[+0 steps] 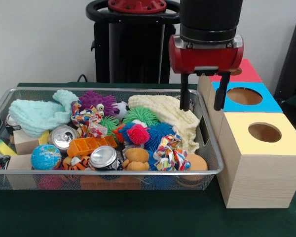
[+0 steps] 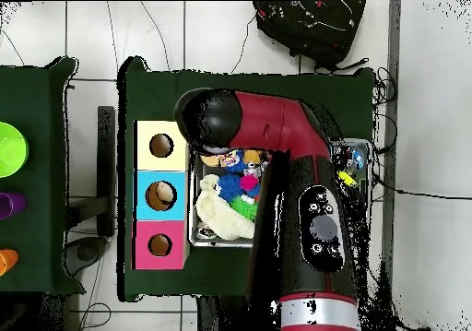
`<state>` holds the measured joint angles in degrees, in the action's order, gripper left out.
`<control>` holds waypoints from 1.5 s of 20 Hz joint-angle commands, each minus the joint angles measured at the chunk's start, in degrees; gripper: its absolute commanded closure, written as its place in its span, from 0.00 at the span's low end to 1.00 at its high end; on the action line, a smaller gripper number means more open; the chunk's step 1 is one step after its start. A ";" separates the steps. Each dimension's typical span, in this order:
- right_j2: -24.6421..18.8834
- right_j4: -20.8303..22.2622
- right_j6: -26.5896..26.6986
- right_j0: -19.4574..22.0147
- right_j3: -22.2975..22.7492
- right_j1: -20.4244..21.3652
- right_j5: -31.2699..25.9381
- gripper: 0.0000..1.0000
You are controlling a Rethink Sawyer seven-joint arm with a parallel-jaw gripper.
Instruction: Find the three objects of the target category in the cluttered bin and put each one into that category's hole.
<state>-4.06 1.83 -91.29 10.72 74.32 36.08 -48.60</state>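
Note:
A wire bin (image 1: 113, 172) holds a heap of things: two drink cans (image 1: 63, 136) (image 1: 103, 157), a small globe ball (image 1: 46, 157), spiky balls in blue (image 1: 160, 134), pink (image 1: 138, 134) and green (image 1: 140, 114), a purple fuzzy toy (image 1: 96, 101), a knotted rope toy (image 1: 170, 153), a mint cloth (image 1: 37, 113) and a cream towel (image 1: 170, 116). My gripper (image 1: 203, 96) hangs open and empty over the bin's right rim, beside the box top with the blue hole (image 1: 244, 96). In the overhead view my arm (image 2: 313, 217) covers most of the bin and hides the gripper.
Three wooden boxes stand in a row right of the bin, with a yellow top (image 1: 264, 132), a blue one and a red one (image 1: 241, 71). From above they show as yellow (image 2: 161, 146), blue (image 2: 161, 195) and pink (image 2: 159, 245). A black bag (image 2: 309, 28) lies on the floor.

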 commanded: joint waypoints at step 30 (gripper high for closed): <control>-5.98 -1.94 -8.21 0.07 15.64 -5.17 18.68 0.00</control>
<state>-4.66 1.07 -91.29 9.87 79.75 32.97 -34.11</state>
